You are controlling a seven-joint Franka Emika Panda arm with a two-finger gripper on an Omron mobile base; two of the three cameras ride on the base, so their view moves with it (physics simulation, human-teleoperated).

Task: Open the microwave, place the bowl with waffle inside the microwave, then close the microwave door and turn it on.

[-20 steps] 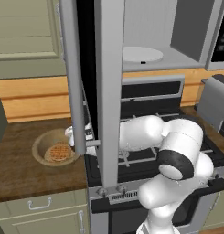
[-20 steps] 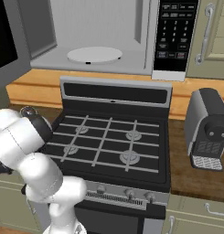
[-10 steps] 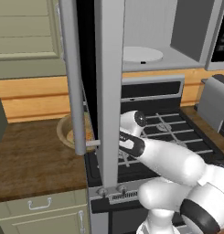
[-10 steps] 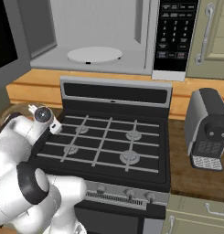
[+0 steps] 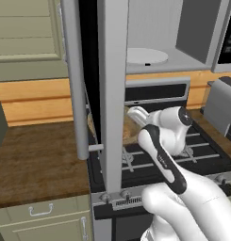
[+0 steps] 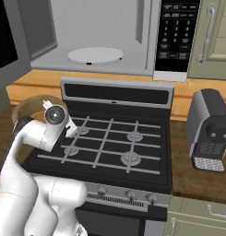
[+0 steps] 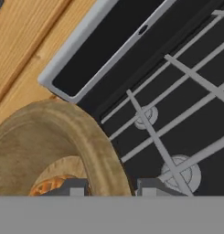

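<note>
Bowl (image 7: 45,141) rim between end effector (image 7: 109,186) fingers, above stove (image 6: 110,143).

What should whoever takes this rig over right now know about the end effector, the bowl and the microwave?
End effector: shut on the rim of the bowl, held up over the stove's left edge.
Waffle sits in the bowl.
Microwave is open, its door swung wide; turntable bare.
Done: door opened, bowl picked up.
Left: set bowl inside, close door, turn it on.
</note>
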